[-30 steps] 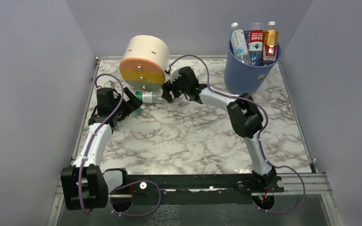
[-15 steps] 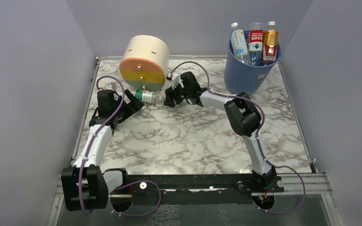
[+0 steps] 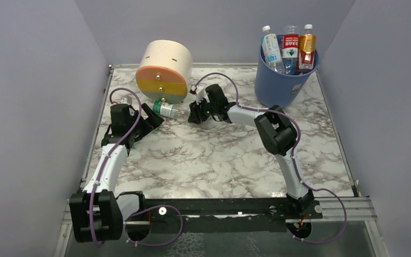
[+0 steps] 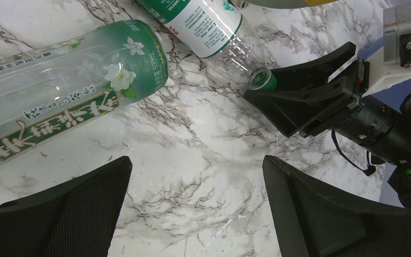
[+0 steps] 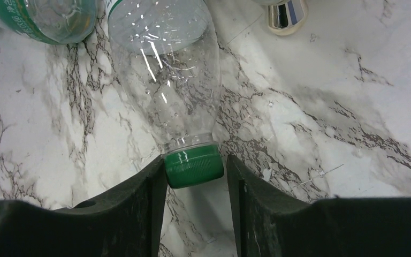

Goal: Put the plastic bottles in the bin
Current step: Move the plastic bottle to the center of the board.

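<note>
A clear plastic bottle (image 3: 169,110) with a green label and green cap (image 5: 193,166) lies on the marble table below the cylinder. My right gripper (image 5: 195,163) stands round that cap, its jaws narrow: one finger touches the cap and a thin gap shows at the other. A second green-label bottle (image 4: 69,91) lies in front of my left gripper (image 4: 196,160), which is wide open over bare table. The blue bin (image 3: 275,85) stands at the back right with three bottles (image 3: 290,47) upright in it.
A cream, orange and yellow cylinder (image 3: 163,72) lies on its side at the back left, just above the bottles, with a chrome knob (image 5: 283,13) near the bottle's shoulder. Grey walls close in the table on three sides.
My right gripper has come down onto the bottle's cap and its jaws have narrowed round it. The bottle has shifted slightly. The left arm has stayed almost still.
</note>
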Controlling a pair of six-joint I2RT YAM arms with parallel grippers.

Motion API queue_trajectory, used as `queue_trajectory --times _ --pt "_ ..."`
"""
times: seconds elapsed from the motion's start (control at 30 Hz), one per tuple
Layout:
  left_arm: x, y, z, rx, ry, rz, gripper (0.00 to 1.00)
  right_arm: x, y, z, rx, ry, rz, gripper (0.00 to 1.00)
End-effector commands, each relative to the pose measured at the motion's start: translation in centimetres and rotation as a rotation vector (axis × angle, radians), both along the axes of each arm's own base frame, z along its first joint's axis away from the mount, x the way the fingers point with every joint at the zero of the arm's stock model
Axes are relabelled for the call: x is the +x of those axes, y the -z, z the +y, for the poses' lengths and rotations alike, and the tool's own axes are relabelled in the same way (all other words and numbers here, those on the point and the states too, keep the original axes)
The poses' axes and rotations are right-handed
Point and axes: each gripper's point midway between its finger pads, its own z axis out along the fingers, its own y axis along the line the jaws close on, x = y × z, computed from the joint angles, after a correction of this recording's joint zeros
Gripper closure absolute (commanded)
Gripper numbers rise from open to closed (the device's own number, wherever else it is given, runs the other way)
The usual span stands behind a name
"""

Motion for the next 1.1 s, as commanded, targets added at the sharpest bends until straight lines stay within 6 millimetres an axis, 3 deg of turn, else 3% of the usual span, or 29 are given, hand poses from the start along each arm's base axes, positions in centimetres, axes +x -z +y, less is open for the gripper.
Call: queue_trajectory --times 0.0,0.1,0.2,0.53,0.77,1.07 --pt "0.2 -0.9 -0.2 -0.015 0.014 -0.041 0.01 0.6 -3.9 0.5 0.061 -0.007 -0.059 0.54" --pt "0.2 -1.0 -0.2 -0.014 0.015 -0.041 0.01 0.6 -4.4 0.7 0.070 -0.007 -0.064 0.54" --pt "0.2 -1.0 -0.2 -0.012 0.018 -0.042 0.01 0.6 -4.7 0.9 0.076 -0.011 -0.068 0.69" --pt "0.3 -0.9 -0.2 -0.006 0.020 -0.038 0.01 -1.0 -5.3 1.3 0.064 -0.019 -0.082 0.78" --pt "0.3 -0.8 -0.2 -0.007 0.024 -0.037 0.01 -2.9 -4.4 -2.1 0.002 0.056 -0.093 0.79" --pt "0.2 -0.6 -0.4 -0.021 0.025 -0.041 0.01 -7.3 -3.3 -8.1 -0.079 0.172 -0.062 0.80"
